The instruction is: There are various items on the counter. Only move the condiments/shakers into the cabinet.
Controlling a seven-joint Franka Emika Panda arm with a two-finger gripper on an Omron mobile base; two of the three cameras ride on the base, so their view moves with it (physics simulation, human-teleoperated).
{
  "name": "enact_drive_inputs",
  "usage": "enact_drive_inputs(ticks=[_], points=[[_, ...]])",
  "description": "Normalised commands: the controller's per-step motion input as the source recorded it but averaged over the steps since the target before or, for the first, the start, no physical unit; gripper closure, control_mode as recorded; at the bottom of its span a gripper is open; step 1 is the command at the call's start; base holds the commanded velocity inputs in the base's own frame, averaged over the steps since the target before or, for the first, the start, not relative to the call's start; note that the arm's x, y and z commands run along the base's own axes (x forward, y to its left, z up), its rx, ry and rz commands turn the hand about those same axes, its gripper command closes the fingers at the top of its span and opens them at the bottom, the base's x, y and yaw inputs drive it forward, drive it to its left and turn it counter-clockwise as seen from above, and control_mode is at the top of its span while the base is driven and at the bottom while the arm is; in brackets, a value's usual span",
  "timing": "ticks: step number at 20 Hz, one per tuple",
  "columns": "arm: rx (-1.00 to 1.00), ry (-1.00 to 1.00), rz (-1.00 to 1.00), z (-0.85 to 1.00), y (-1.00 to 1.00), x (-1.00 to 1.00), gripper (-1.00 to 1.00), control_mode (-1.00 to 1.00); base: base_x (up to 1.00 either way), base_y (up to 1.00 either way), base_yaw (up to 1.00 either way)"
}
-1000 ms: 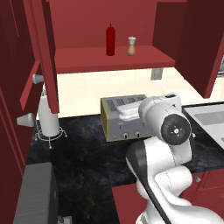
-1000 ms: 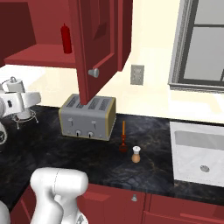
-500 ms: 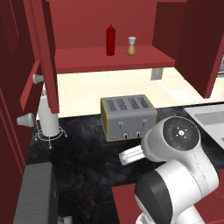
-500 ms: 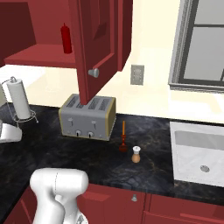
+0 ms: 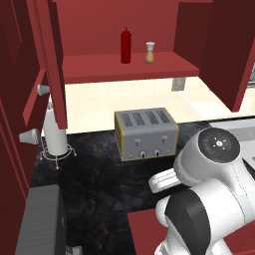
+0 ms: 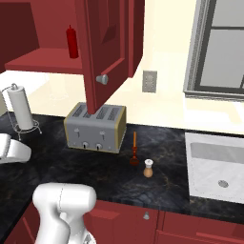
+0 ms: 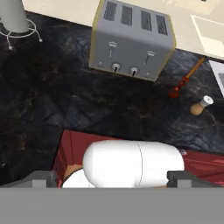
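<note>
The dark red squeeze bottle [image 5: 126, 46] and one tan shaker [image 5: 149, 53] stand side by side on the cabinet shelf [image 5: 94, 69]. The bottle [image 6: 72, 42] also appears in the right base view. A second tan shaker [image 6: 148, 168] stands on the black counter [image 6: 109, 176], right of the toaster [image 6: 95, 127] and next to the thin orange-red utensil [image 6: 135, 148]. In the hand view this shaker [image 7: 200, 106] is at the right, far from my gripper [image 7: 111, 177]. The gripper is open and holds nothing, its dark fingertips [image 7: 41, 178] wide apart low over the counter's front.
A paper towel holder [image 5: 55, 134] stands left of the toaster [image 5: 146, 133]. An open cabinet door [image 6: 102, 52] hangs above the toaster. The sink [image 6: 217, 164] lies at the counter's right end. My bulky white arm [image 5: 214, 164] is in front of the toaster.
The arm has swung down and back from in front of the toaster to low over the counter's front. The gripper stayed open. No item has moved.
</note>
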Motion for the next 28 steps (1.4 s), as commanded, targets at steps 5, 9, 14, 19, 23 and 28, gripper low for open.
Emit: enact_drive_inputs(ticks=[5, 9, 14, 19, 23, 28], points=[[0.00, -0.12, 0.00, -0.27, -0.87, 0.00, -1.00, -1.00, 0.00, 0.00, 0.00], [0.00, -0.14, 0.00, -0.22, -0.86, -0.03, -1.00, -1.00, 0.00, 0.00, 0.00], [0.00, -0.07, 0.00, -0.27, -0.93, -0.54, -1.00, -1.00, 0.00, 0.00, 0.00], [0.02, -0.01, 0.00, -0.35, -0.89, -0.67, -1.00, -1.00, 0.00, 0.00, 0.00], [0.13, -0.01, 0.02, -0.05, -1.00, 0.00, -1.00, -1.00, 0.00, 0.00, 0.00], [0.03, -0.02, 0.27, -0.13, -0.98, 0.32, -1.00, -1.00, 0.00, 0.00, 0.00]])
